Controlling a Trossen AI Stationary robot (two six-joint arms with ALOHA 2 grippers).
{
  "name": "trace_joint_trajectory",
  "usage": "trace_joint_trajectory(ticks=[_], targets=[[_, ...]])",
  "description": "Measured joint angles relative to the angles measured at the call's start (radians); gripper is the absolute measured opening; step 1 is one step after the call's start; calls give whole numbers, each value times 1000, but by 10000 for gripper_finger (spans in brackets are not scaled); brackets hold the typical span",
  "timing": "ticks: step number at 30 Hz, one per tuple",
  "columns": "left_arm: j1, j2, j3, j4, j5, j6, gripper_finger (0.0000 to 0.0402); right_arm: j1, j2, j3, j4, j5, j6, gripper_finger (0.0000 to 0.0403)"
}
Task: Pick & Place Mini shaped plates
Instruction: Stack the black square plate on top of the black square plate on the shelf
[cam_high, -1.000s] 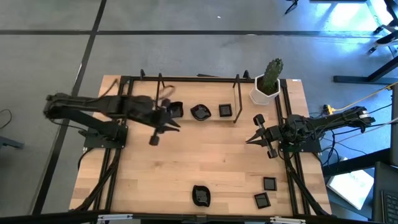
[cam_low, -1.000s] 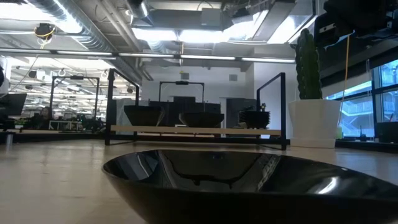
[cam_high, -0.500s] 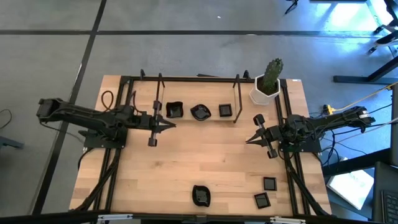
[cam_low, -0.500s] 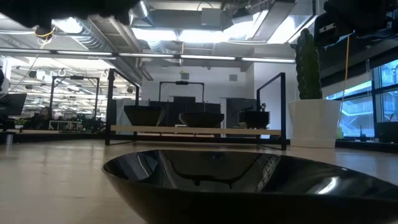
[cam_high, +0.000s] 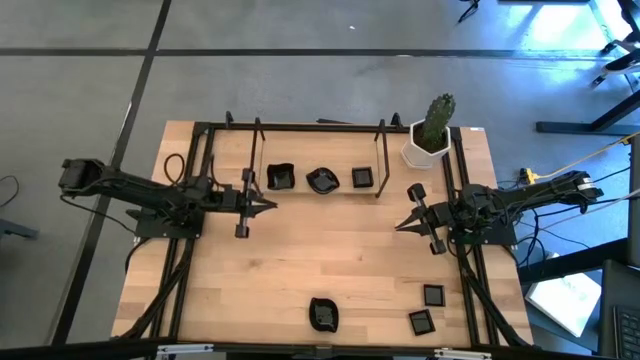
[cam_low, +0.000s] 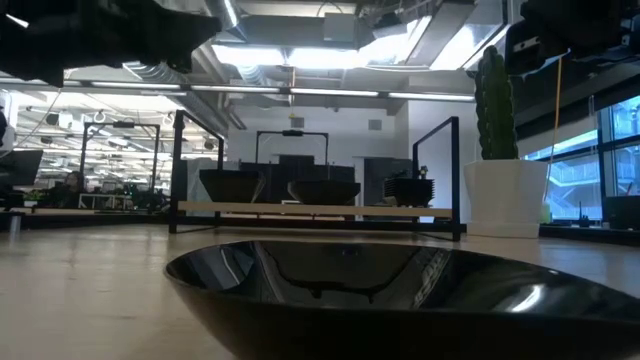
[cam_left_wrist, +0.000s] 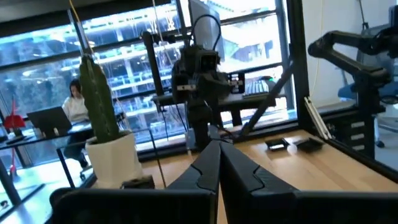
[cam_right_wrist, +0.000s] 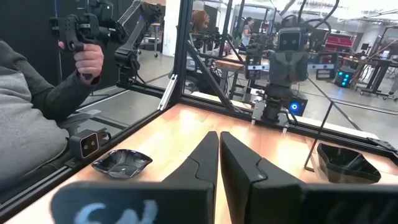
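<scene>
Three mini shaped plates, glossy black, (cam_high: 281, 177) (cam_high: 322, 180) (cam_high: 362, 178) sit in a row on a low shelf inside the black frame at the table's far side. A leaf-like plate (cam_high: 323, 313) and two small square plates (cam_high: 433, 295) (cam_high: 421, 321) lie near the front edge. My left gripper (cam_high: 272, 206) is shut and empty. It points level toward the table's right, just in front of the leftmost shelf plate. At the right side, my right gripper (cam_high: 398, 226) is shut and empty, pointing level toward the left.
A white pot with a green cactus (cam_high: 430, 140) stands at the far right corner. Black frame rails (cam_high: 380, 150) stand around the shelf and run along both sides of the table. In the right wrist view a person's hand (cam_right_wrist: 87, 59) holds a controller beyond the table's near edge.
My left gripper has drawn back from over the leftmost shelf plate toward the table's left edge and has sunk lower. It has tipped from slanting downward to about level. All plates lie where they were. My right arm has kept still.
</scene>
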Motion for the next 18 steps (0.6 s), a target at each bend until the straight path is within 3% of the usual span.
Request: trace_joint_trajectory(ticks=[18], targets=[[-1, -28, -3, -69, -18, -53, 6, 10, 8, 4, -19, -4, -6, 19]])
